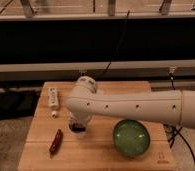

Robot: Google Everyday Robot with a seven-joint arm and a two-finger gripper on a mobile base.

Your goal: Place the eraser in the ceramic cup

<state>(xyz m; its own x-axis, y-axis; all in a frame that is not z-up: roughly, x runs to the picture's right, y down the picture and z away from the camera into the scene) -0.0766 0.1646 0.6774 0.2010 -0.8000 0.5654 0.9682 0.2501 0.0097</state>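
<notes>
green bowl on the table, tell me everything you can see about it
The green bowl is round and glossy, glass or glazed ceramic by its look, with a pale sheen inside. It stands upright, mouth up, on the right front part of the wooden table and looks empty. The white arm crosses just past its far rim; contact cannot be told. The end effector hangs down to the bowl's left, clear of it.
</notes>
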